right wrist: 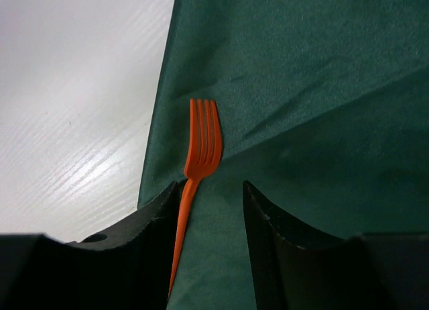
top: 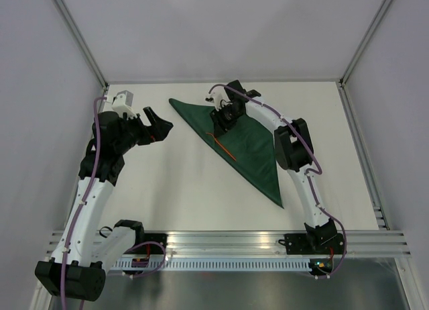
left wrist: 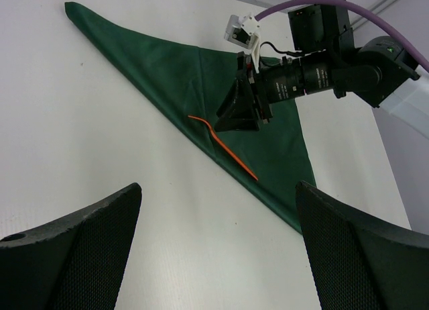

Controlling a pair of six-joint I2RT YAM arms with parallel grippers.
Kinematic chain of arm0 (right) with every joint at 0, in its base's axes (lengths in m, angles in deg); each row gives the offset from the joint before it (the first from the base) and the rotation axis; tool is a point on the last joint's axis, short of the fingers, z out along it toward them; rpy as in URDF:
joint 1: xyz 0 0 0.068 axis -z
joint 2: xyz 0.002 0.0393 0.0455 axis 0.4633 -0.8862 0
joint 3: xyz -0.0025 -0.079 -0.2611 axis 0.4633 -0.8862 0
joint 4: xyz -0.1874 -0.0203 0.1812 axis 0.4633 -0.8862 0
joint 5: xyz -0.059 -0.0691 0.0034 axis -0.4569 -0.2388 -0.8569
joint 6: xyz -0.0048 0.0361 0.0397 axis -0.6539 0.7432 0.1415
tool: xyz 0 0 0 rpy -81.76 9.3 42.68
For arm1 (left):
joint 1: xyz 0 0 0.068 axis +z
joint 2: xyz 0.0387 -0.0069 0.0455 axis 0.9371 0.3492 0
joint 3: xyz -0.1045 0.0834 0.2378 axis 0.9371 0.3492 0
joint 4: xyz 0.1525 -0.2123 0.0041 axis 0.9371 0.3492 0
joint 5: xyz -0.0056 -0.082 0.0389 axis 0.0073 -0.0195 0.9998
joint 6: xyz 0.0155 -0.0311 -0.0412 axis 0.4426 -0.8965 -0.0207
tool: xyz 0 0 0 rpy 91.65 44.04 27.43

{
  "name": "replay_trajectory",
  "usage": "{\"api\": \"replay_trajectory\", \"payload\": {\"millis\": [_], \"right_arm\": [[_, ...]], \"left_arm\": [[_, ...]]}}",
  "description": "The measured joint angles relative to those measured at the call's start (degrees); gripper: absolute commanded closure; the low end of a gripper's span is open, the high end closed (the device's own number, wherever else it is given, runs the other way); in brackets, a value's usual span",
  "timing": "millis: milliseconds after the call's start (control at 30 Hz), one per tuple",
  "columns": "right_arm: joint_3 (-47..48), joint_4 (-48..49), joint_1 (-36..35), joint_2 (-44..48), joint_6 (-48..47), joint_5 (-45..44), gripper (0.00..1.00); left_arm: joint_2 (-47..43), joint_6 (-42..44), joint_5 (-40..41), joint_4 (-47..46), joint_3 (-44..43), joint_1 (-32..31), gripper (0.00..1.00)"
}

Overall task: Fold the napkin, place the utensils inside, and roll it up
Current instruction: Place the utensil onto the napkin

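The dark green napkin (top: 251, 145) lies folded into a long triangle on the white table, its point toward the back left. An orange-red fork, the utensil (top: 224, 147), rests on the cloth just inside the long left edge. In the right wrist view the fork (right wrist: 203, 142) lies flat, tines away, with its handle running along the inner face of the left finger. My right gripper (right wrist: 211, 202) hovers low over it, jaws apart and pinching nothing. My left gripper (top: 159, 127) is open over bare table left of the napkin (left wrist: 174, 75), empty.
The white table (top: 167, 189) is walled by pale panels on three sides with metal corner posts. An aluminium rail (top: 228, 241) carrying both arm bases runs along the near edge. The right arm's elbow (top: 291, 145) hangs just past the napkin's right edge.
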Motion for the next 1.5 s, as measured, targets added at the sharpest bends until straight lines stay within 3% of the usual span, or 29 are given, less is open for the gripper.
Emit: {"api": "replay_trajectory", "payload": {"millis": [533,967,1500], "right_arm": [[-16.33,6.58,-2.4,15.54,-0.83,-7.98,0.66],[-24.0,10.14,-7.52,15.91,-1.64,-17.0,0.66],[-25.38,13.55,-8.2,15.91,-1.49,-23.52,0.66]], "left_arm": [[0.0,0.02,0.0,-0.02,0.0,0.0,0.01],[-0.02,0.0,-0.02,-0.02,0.0,0.0,0.01],[0.0,0.02,-0.02,-0.02,0.0,0.0,0.01]]}}
